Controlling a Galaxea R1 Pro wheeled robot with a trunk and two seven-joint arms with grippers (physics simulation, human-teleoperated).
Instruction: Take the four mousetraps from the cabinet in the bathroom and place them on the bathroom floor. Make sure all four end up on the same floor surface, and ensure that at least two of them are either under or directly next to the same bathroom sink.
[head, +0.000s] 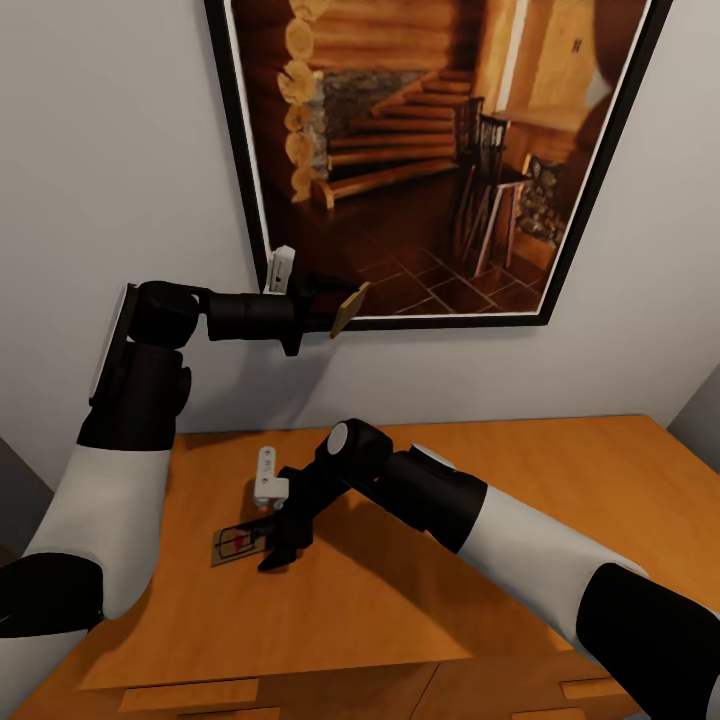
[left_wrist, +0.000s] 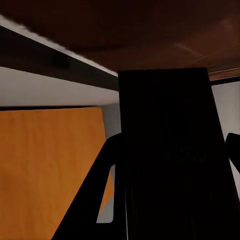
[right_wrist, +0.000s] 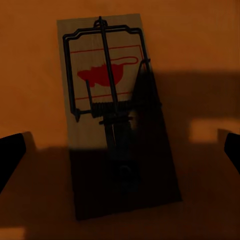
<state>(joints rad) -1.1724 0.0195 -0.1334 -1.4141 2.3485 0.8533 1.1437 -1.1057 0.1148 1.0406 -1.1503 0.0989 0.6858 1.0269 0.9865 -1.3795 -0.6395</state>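
The right end effector (head: 277, 548) hovers with fingers spread just above a mousetrap (head: 236, 545) lying flat on top of the orange-brown cabinet (head: 560, 470), near its left front; in the right wrist view the trap (right_wrist: 112, 110) sits between the parted fingertips. The left end effector (head: 335, 305), raised before a framed picture (head: 430, 150) on the wall, grips a second mousetrap (head: 350, 308).

likely a home: framed picture (head: 420, 150), wooden cabinet (head: 560, 500).
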